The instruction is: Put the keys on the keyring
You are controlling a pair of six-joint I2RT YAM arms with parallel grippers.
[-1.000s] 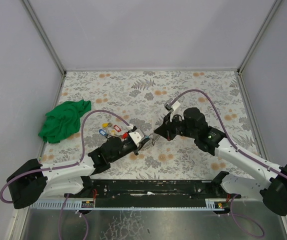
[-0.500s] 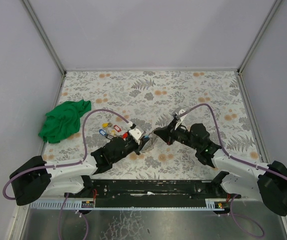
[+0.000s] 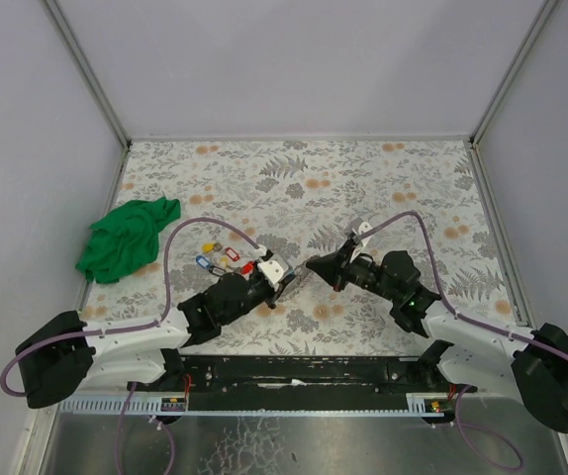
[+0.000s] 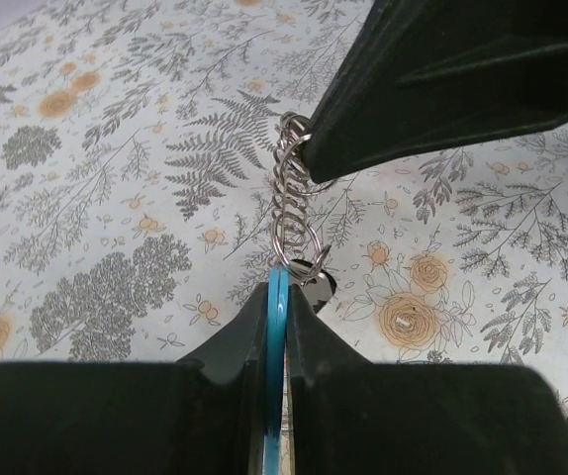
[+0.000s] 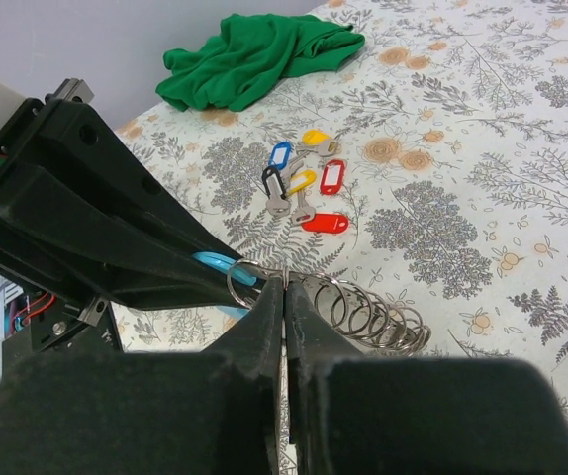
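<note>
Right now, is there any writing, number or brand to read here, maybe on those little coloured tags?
No text can be read anywhere.
Key tags: no writing shows, and they are too small to be sure.
Left arm and right arm: no legible label or brand.
Cloth: plain.

Shiny metal keyring (image 4: 292,213), matt green cloth (image 5: 254,54)

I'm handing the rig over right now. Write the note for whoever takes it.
Left gripper: shut on the keyring, at its blue arc.
Right gripper: shut at the far end of the coil of small rings.
Keys: clustered on the table, left of both grippers.
Done: keyring gripped.
Left: thread those keys on.
</note>
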